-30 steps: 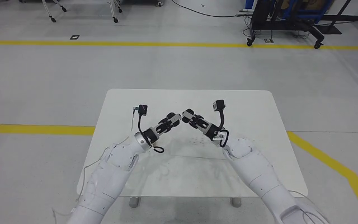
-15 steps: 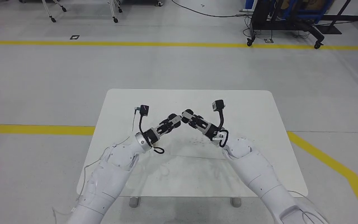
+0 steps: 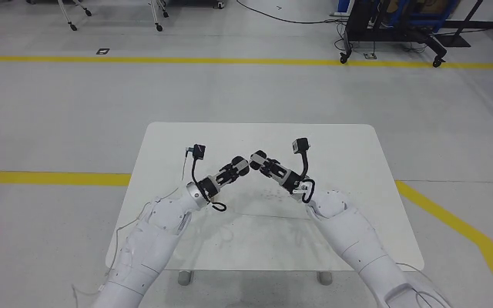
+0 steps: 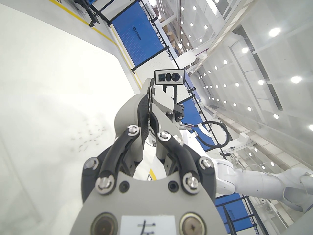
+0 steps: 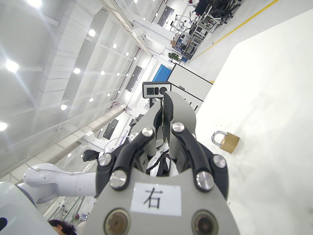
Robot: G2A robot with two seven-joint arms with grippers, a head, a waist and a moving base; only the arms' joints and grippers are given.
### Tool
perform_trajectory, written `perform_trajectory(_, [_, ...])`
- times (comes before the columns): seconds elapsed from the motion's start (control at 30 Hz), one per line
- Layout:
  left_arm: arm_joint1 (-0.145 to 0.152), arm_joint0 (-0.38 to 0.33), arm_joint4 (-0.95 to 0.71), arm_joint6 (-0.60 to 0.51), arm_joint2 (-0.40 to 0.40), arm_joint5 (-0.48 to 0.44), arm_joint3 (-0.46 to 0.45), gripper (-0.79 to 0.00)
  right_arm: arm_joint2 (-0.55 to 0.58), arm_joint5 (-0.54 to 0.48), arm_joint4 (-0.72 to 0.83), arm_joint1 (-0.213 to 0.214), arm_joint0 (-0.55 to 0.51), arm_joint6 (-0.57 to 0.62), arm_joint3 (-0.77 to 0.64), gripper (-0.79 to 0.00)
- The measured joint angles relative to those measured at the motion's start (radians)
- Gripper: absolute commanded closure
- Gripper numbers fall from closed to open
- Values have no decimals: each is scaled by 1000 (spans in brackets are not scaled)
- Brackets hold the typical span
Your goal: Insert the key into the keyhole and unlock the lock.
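The right claw (image 5: 163, 99) is pinched narrow, possibly on a key. The padlock (image 5: 226, 141) lies on the table (image 5: 269, 94) just beside and below it, shackle toward it; left arm nearer.

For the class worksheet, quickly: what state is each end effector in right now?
Left end effector: closed; whether it holds anything cannot be told.
Right end effector: closed; whether it holds anything cannot be told.

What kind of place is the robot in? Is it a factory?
Probably a big factory hall or robot test lab, not a home. Yellow lines are painted on the floor, rows of lights shine from a very high ceiling, and blue partition panels stand beyond the white table.
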Motion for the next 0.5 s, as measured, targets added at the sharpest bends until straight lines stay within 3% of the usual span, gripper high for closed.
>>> perform_trajectory(0.2, [1, 0, -3, 2, -3, -1, -1, 0, 5, 2, 1, -1, -1, 9, 0, 0])
perform_trajectory(0.37, [1, -1, -1, 6, -5, -5, 0, 0, 8, 5, 3, -1, -4, 9, -1, -200])
perform_trajectory(0.47, [1, -2, 1, 7, -6, -5, 0, 0, 11, 6, 3, -2, -5, 9, -2, -194])
perform_trajectory(0.5, [1, -2, 3, 7, -6, -7, 1, 0, 12, 6, 2, -2, -6, 9, -2, -148])
